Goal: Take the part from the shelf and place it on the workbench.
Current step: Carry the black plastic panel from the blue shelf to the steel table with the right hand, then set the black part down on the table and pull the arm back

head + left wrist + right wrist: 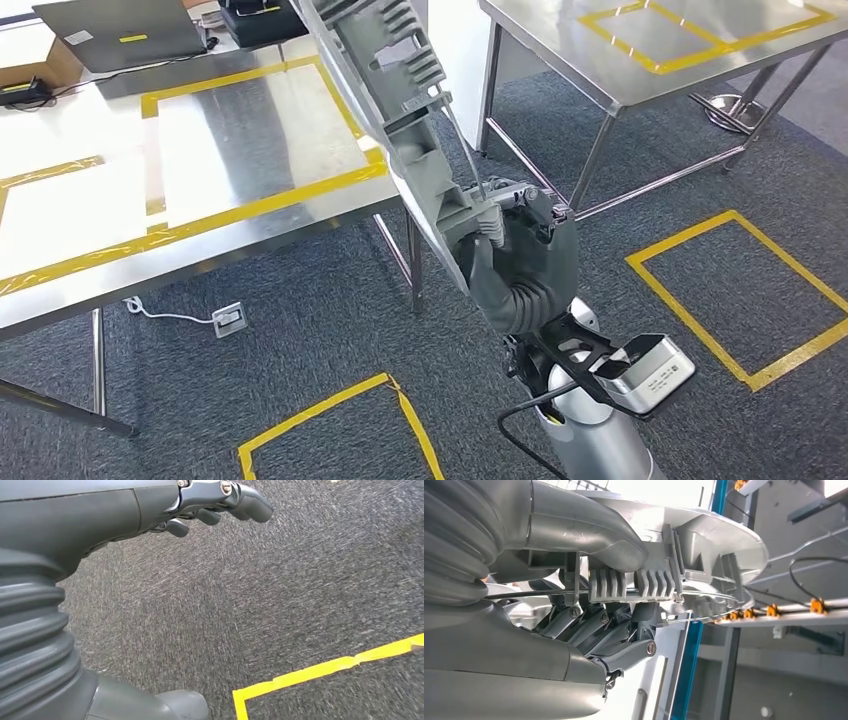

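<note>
The part [400, 90] is a long grey cast-metal piece with ribs and a thin rod along it. My right hand [520, 250] grips its lower end and holds it tilted, its upper end reaching up over the right edge of the steel workbench [250, 140]. In the right wrist view the dark fingers [604, 630] curl under the part [704, 545] and the thumb lies over it. My left hand [215, 500] hangs above the grey carpet, fingers stretched out and holding nothing.
A yellow tape rectangle [175, 100] marks the workbench top. A laptop [125, 35] and a cardboard box [40, 60] sit at its far side. A second steel table [640, 50] stands to the right. Yellow tape squares [740, 300] and a socket block [228, 320] lie on the carpet.
</note>
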You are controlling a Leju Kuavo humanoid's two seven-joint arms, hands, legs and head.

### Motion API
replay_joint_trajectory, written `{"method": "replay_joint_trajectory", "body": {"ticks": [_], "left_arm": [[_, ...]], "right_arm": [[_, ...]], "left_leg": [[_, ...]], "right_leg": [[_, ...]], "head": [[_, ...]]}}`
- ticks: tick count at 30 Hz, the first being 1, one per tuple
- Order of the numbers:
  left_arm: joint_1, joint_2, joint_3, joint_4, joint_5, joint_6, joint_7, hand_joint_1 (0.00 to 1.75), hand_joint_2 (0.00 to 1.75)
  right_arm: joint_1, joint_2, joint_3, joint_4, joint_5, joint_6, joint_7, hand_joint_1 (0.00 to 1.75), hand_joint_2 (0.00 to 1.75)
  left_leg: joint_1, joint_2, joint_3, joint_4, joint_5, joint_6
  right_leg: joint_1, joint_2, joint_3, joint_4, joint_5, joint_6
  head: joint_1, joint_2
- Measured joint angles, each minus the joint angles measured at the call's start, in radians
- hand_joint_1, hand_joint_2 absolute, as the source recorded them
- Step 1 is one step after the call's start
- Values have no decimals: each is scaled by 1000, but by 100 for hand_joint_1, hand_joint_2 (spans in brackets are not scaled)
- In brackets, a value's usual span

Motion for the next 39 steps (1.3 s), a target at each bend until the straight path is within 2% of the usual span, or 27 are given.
{"method": "replay_joint_trajectory", "body": {"ticks": [1,3,4,5,6,8,9,11,14,15,16,18,19,20,21,22,23,24,25,27,29,31,34,35,36,37,39], "left_arm": [[-1,0,0,0,0,0,0,0,175],[0,0,0,0,0,0,1,0,175],[1,0,0,0,0,0,2,0,175],[3,0,0,0,0,0,2,0,175],[4,0,1,0,0,0,3,0,175],[5,1,1,0,0,1,3,0,175],[5,2,1,0,0,0,3,0,175],[4,2,1,1,0,0,3,0,175],[4,0,1,0,-1,1,3,0,175],[4,0,2,0,-2,1,3,0,175],[3,-1,2,0,-4,1,3,0,175],[3,0,2,0,-5,1,3,0,175],[4,-1,2,0,-6,1,3,0,175],[5,-1,2,0,-6,1,2,0,175],[5,-1,2,0,-7,1,2,0,175],[6,-1,2,0,-7,1,2,0,175],[6,-2,2,0,-7,1,2,0,175],[5,-2,2,0,-7,1,2,0,175],[5,-2,2,0,-7,1,2,0,175],[4,-2,2,0,-8,1,2,0,175],[3,-2,2,0,-8,1,2,0,175],[1,-2,2,-1,-8,1,2,0,175],[3,-1,2,0,-8,1,2,0,175],[5,-1,2,0,-7,1,2,0,175],[6,-1,2,0,-7,1,2,0,175],[7,0,2,0,-7,1,1,0,175],[8,2,2,0,-6,1,0,0,175]], "right_arm": [[0,0,0,1,0,0,0,166,175],[-1,0,0,3,0,1,0,166,175],[-1,0,0,5,0,1,0,166,175],[-1,0,0,7,0,2,0,166,175],[-1,0,0,8,0,2,0,166,175],[-1,0,0,11,0,3,1,166,175],[-1,0,0,12,0,3,0,166,175],[-2,0,0,12,-1,2,-1,166,175],[-2,0,0,12,0,2,0,166,175],[-2,0,0,12,1,2,0,166,175],[-2,0,0,12,1,2,0,166,175],[-2,0,0,12,1,2,0,166,175],[0,0,0,12,1,1,0,166,175],[2,0,0,12,1,1,-1,166,175],[4,0,0,12,1,1,-1,166,175],[6,0,0,12,0,1,0,166,175],[7,0,0,12,-2,1,0,166,175],[8,-1,-1,12,-3,1,0,166,175],[8,-1,-1,12,-5,1,0,166,175],[9,-1,-1,12,-6,0,-1,166,175],[11,-1,-1,11,-6,0,-1,166,175],[11,-1,-1,11,-6,-1,0,166,175],[13,-1,-1,11,-6,-3,0,166,175],[14,-1,-1,11,-5,-4,0,166,175],[16,-1,-1,11,-4,-4,0,166,175],[17,-1,-1,12,-2,-5,0,166,175],[18,-1,-1,12,1,-6,0,166,175]], "left_leg": [[1,1,-25,50,-22,-3],[1,1,-109,192,-71,-6],[1,1,-147,244,-78,-7],[1,1,-169,263,-64,-6],[1,1,-170,239,-28,-3],[-2,1,-129,105,71,8],[-4,1,-102,40,102,13],[-9,1,-76,-16,110,22],[-6,0,-63,-29,97,35],[-3,0,-55,-35,95,41],[0,1,-47,-39,91,45],[1,1,-38,-40,81,50],[1,1,-33,-40,75,50],[1,1,-27,-40,68,49],[2,0,-18,-39,61,47],[3,0,-6,-39,53,44],[4,-1,4,-39,44,40],[4,-1,12,-38,35,35],[3,-1,16,-37,29,29],[1,0,17,-39,22,17],[2,2,23,-40,15,6],[2,3,2,13,-9,-4],[4,3,-121,218,-73,-13],[4,3,-155,260,-72,-15],[5,3,-170,260,-46,-15],[5,3,-164,219,-1,-15],[4,4,-119,81,91,-11]], "right_leg": [[-1,-1,8,-2,-4,-6],[0,-2,19,-2,-16,-14],[1,-1,26,-2,-22,-15],[2,0,35,-2,-30,-15],[3,2,47,-2,-38,-14],[5,4,71,-2,-56,-10],[6,5,79,-1,-66,-6],[8,6,84,-2,-78,4],[7,4,91,0,-90,21],[7,3,85,20,-102,26],[7,2,64,65,-121,31],[2,0,-21,201,-170,39],[-1,0,-66,261,-182,42],[-2,0,-95,288,-173,44],[-4,0,-104,276,-141,46],[-6,-1,-91,222,-91,46],[-6,-2,-67,147,-39,44],[-4,-3,-41,81,-4,41],[-2,-4,-22,33,14,36],[4,-2,-10,9,5,25],[0,1,-3,1,0,14],[-5,-1,12,-7,-6,1],[-6,-3,31,-9,-23,-8],[-6,-2,39,-9,-30,-8],[-6,0,49,-9,-37,-7],[-7,1,61,-9,-46,-4],[-6,3,82,-7,-66,4]], "head": [[-1,0],[-2,0],[-2,0],[-2,0],[-2,0],[-2,0],[-3,0],[-5,0],[-4,0],[-2,0],[0,0],[3,0],[4,0],[4,0],[4,0],[4,0],[5,0],[5,0],[6,0],[6,0],[7,0],[5,0],[4,0],[4,0],[4,0],[4,0],[2,0]]}}
